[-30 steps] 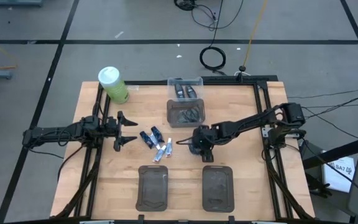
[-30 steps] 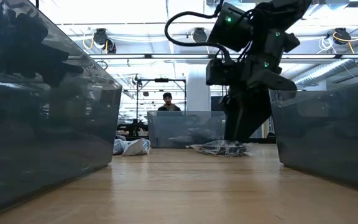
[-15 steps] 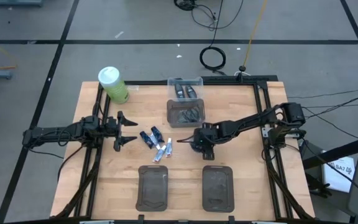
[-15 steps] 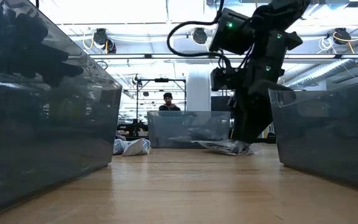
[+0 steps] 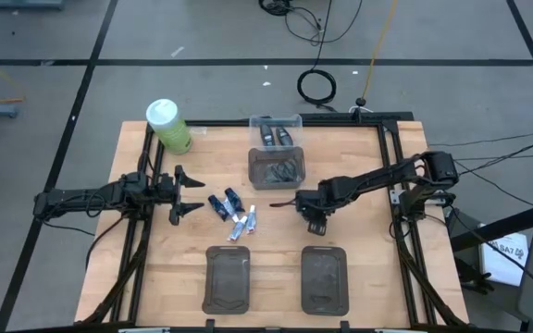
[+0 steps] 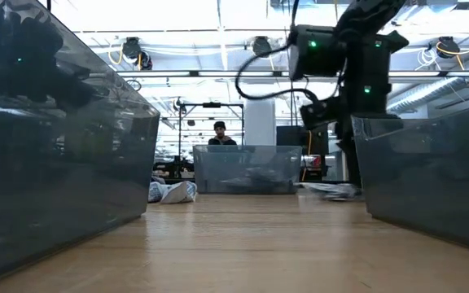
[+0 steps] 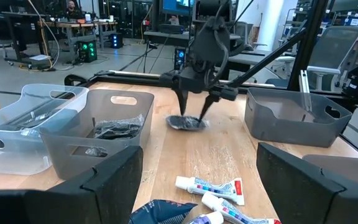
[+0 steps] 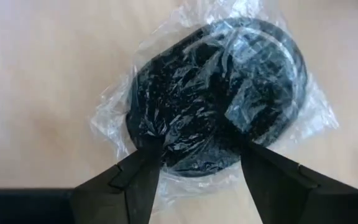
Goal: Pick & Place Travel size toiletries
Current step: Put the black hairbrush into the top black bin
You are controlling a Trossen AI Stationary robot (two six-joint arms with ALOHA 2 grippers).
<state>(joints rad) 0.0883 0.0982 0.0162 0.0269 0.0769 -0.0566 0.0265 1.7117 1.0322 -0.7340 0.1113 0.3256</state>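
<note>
A round flat dark pot in crinkled clear wrap [image 8: 219, 87] lies on the wooden table right of centre, also seen as the wrapped pot [image 7: 188, 123]. My right gripper [image 5: 311, 211] points steeply down over it, its fingers part open around the pot's near part. Dark blue mini tubes [image 5: 222, 203] and white-and-pale-blue mini tubes [image 5: 243, 224] lie flat at the table's middle. My left gripper [image 5: 188, 194] waits open and level at the left, touching nothing. My right gripper comes from above, pointing steeply down, and its two fingers [image 8: 135, 180] meet the wrapped pot at its near edge [image 8: 191, 149], one on either side. Most of the pot reaches out beyond the fingertips. The pot's underside [image 6: 332, 192] appears to rest on the table.
A grey bin [image 5: 278, 168] with wrapped items and a clear bin [image 5: 276, 129] with dark bottles stand at the far middle. A green bottle with a white cap [image 5: 167, 125] is far left. Two dark grey trays [image 5: 228, 277] [image 5: 325, 277] sit at the near edge.
My right gripper has gone toward the table's right edge, tipping more steeply down and rolling at the wrist. The wrapped pot has slid along the table with it, staying between the fingers.
</note>
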